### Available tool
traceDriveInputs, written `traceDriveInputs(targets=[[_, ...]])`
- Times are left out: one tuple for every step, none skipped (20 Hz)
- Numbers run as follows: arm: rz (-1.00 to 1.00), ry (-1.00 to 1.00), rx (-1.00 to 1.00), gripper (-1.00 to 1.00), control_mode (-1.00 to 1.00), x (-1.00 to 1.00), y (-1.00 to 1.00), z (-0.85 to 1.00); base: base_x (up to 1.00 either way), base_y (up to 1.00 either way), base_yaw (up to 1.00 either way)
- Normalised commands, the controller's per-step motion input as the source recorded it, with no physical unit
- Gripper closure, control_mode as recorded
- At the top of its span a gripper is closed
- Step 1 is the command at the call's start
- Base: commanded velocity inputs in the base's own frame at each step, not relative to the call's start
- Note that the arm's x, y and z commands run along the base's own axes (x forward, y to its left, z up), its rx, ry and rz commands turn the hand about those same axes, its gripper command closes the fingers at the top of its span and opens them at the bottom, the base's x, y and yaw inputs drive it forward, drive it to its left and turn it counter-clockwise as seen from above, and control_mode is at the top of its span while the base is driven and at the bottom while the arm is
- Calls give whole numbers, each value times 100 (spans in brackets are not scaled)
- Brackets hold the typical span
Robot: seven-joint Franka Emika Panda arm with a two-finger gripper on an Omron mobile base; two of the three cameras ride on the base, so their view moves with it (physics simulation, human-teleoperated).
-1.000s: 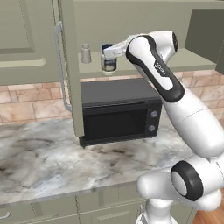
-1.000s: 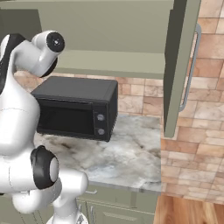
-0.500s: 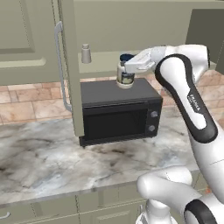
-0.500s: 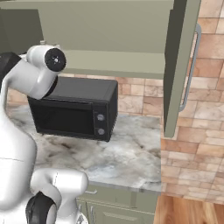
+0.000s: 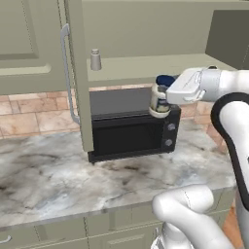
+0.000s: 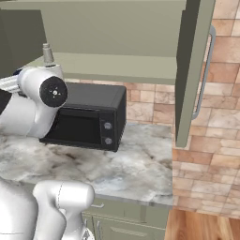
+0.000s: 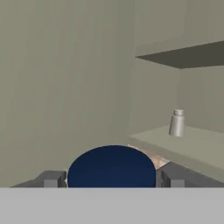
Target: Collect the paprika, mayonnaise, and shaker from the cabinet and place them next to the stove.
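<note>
The arm is reaching out level in front of the open cabinet [image 5: 146, 36], and the gripper [image 5: 160, 99] is holding the mayonnaise [image 5: 159, 97] out in the air, just below the cabinet's bottom shelf and in front of the upper right corner of the black microwave [image 5: 131, 129]. The jar is hanging upright, its dark blue lid on top and its white body below, with the labelled side facing the room. In the hand view the blue lid [image 7: 112, 168] is sitting squarely between the two grey fingertips [image 7: 51, 179], one touching each side, so the jaws are closed on the jar at its width.

The shaker [image 5: 96, 59] is standing upright on the cabinet's lower shelf, near the left edge by the open door [image 5: 78, 73]; from the right base view it is showing as a small grey cylinder [image 6: 47, 53] at the front of the shelf, just above the arm's round joint. The mayonnaise is well apart from it, off to the right and lower. The marble counter [image 5: 58, 180] is lying under the microwave.
</note>
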Motion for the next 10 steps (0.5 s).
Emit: traceDriveInputs(targets=[[0, 0, 0, 100, -100, -85, -3, -14, 0, 0, 0], [1, 0, 0, 100, -100, -80, 0, -16, 0, 0, 0], [2, -4, 0, 100, -100, -77, 0, -18, 0, 0, 0], [0, -6, 0, 100, -100, -76, 0, -12, 0, 0, 0], [0, -7, 0, 100, -100, -80, 0, -16, 0, 0, 0], [1, -8, 0, 100, -100, -83, 0, -16, 0, 0, 0], [0, 0, 0, 100, 100, 0, 0, 0, -92, 0, 2], [0, 0, 0, 100, 100, 0, 0, 0, -93, 0, 3], [0, 0, 0, 100, 100, 0, 0, 0, -95, 0, 3], [0, 0, 0, 100, 100, 0, 0, 0, -100, 0, 3]])
